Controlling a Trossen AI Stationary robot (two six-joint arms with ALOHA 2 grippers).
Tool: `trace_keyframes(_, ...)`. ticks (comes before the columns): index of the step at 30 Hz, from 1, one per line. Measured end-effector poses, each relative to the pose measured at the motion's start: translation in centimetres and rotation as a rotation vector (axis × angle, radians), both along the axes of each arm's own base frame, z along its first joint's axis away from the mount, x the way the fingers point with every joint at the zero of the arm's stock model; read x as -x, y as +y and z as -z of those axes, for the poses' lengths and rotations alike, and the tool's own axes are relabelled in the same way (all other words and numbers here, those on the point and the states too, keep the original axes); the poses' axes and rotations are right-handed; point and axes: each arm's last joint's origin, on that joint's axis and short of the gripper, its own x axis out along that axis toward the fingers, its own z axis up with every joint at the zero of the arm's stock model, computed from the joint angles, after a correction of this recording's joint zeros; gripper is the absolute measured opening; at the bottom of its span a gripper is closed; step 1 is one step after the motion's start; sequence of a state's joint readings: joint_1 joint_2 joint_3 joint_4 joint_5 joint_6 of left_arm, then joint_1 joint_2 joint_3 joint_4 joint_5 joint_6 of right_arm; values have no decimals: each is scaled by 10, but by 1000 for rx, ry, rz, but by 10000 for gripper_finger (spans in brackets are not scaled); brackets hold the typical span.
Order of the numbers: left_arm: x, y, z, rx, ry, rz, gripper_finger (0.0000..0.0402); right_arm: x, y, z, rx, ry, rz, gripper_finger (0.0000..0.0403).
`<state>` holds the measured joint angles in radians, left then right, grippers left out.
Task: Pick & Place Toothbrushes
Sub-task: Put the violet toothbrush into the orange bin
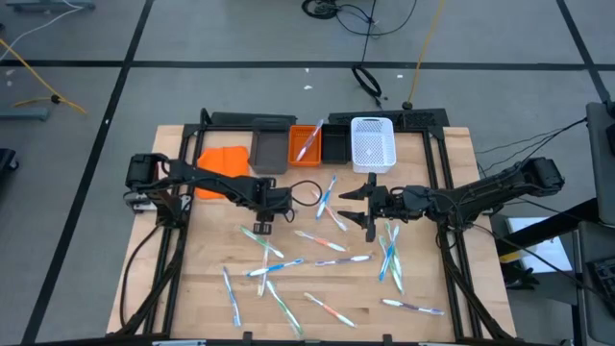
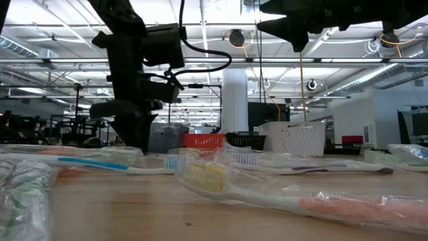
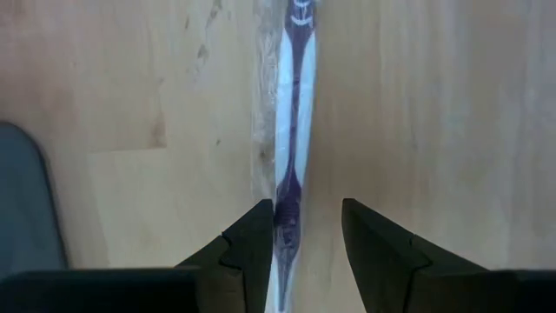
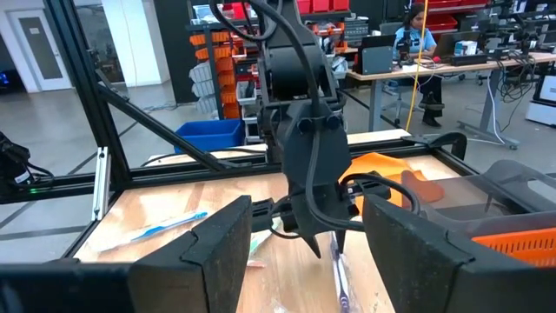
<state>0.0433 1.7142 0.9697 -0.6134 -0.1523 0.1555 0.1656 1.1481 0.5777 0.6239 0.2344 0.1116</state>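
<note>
Left gripper, two dark fingers part open and holding nothing, is lowered near the middle of the pale wooden table, with a slim white-and-purple wrapped toothbrush lying lengthwise on the wood between the fingers, close against one of them. Right gripper, fingers spread wide and empty, hangs above the table facing the left one; other slim white toothbrushes with blue, green or pink accents lie scattered across the table. Surroundings: a small orange rectangular bin and a white mesh bin at the table's far edge, and a seated person at a desk in the workshop beyond.
</note>
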Motion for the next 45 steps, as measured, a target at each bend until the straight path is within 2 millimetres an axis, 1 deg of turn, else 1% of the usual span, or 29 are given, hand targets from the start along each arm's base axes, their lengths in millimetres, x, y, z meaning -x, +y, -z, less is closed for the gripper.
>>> trace_keyframes(4, 1, 0, 5, -4, -21, -1, 136, 0, 0, 0, 0, 0, 0, 212)
trace_keyframes(7, 2, 0, 6, -5, -19, -13, 121, 0, 0, 0, 0, 0, 0, 212)
trace_keyframes(10, 2, 0, 6, -2, -22, -30, 89, 0, 0, 0, 0, 0, 0, 212)
trace_keyframes(15, 2, 0, 6, 0, -21, -39, 15, 0, 0, 0, 0, 0, 0, 212)
trace_keyframes(16, 2, 0, 6, 3, -22, -49, 9, 0, 0, 0, 0, 0, 0, 212)
trace_keyframes(19, 2, 0, 6, 11, -28, -84, 13, 0, 0, 0, 0, 0, 0, 212)
trace_keyframes(22, 2, 0, 6, 16, -30, -101, 6, 0, 0, 0, 0, 0, 0, 212)
trace_keyframes(27, 2, 0, 6, 30, -35, -134, 5, 0, 0, 0, 0, 0, 1, 212)
trace_keyframes(31, 2, 0, 6, 37, -39, -150, 5, 0, 0, 0, 0, 0, 0, 212)
trace_keyframes(33, 2, -1, 4, 69, -48, -141, 3, 0, 0, 0, 0, 2, 0, 212)
trace_keyframes(35, 2, -3, -2, 107, -80, -127, 3, 0, 0, 1, 2, 11, 0, 212)
trace_keyframes(38, 1, -8, -18, 114, -171, -88, 3, 0, 0, 2, 4, 25, -1, 212)
trace_keyframes(45, 3, -20, -71, 138, -474, 5, 2, 0, 0, 2, 4, 25, 0, 212)
